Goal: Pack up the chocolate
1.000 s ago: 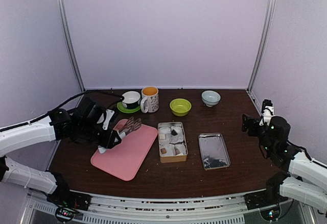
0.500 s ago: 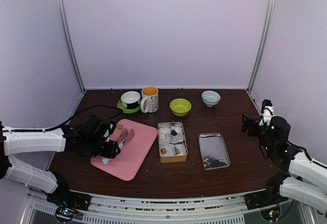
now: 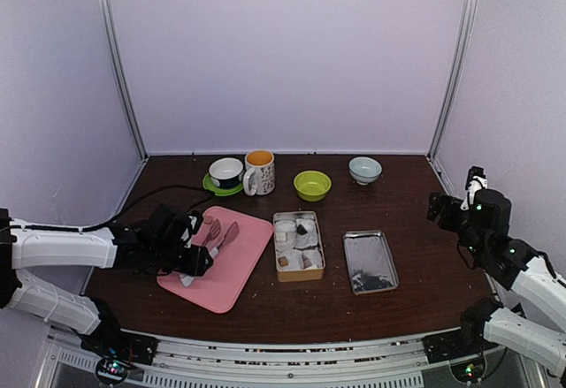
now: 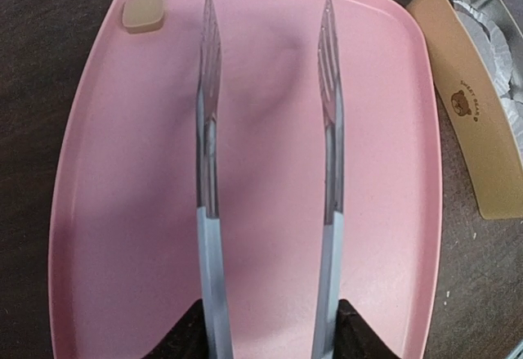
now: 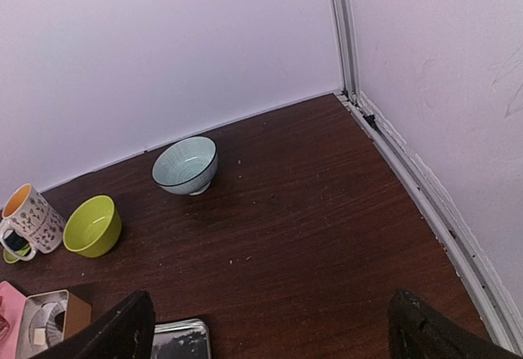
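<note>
On the dark table [image 3: 416,229] the left gripper [image 4: 271,334] pinches the tongs [image 4: 208,171], their 2 arms spread low over the pink board [image 4: 106,171], seemingly to reach 1 tan chocolate [image 4: 143,11] at its corner, while the right gripper [image 5: 265,330] idles spread and empty.

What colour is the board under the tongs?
Pink. The board shows best in the left wrist view.
</note>
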`<action>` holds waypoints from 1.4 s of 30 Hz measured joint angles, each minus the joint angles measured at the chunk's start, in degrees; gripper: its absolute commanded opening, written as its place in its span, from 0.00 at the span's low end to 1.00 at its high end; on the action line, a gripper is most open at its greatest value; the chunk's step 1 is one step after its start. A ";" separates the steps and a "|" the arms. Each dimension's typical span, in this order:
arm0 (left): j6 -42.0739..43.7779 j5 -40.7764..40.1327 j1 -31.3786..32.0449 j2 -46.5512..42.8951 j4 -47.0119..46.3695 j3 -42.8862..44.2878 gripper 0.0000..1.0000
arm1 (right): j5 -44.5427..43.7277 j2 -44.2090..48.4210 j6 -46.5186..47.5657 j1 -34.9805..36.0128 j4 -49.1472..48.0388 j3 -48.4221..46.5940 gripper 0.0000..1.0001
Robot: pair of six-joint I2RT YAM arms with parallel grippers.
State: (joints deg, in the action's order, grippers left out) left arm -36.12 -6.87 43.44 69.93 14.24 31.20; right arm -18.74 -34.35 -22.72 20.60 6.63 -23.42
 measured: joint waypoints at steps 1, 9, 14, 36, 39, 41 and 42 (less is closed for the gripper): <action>0.07 0.00 0.00 -0.28 -0.20 -0.24 0.50 | 0.44 0.04 -0.20 -0.02 1.42 -0.79 1.00; 0.48 0.02 0.00 -2.82 -1.88 -1.09 0.51 | 4.87 -3.32 -1.51 0.00 9.70 -6.38 1.00; 0.68 0.15 0.00 -4.72 -2.71 -1.75 0.59 | 9.11 -9.97 -2.16 0.00 14.05 -9.51 0.93; 3.15 -2.14 0.00 -23.54 -3.85 -5.84 0.98 | 17.33 -33.27 -6.25 16.74 16.94 -15.87 0.59; 2.93 -2.78 0.00 -23.65 -3.87 -6.25 0.98 | 16.22 -37.38 -7.34 18.67 16.48 -18.21 0.50; 2.93 -3.06 0.00 -23.61 -3.91 -6.25 0.98 | 16.00 -38.82 -7.78 19.54 16.15 -18.84 0.50; 2.95 -3.19 0.00 -23.56 -3.89 -6.25 0.98 | 15.91 -39.80 -7.91 19.93 16.04 -19.32 0.50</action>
State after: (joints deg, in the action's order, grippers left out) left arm -33.17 -10.07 43.44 46.37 10.35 24.95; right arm -2.83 -74.15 -30.63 40.53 22.68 -42.74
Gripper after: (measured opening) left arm 0.978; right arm 0.504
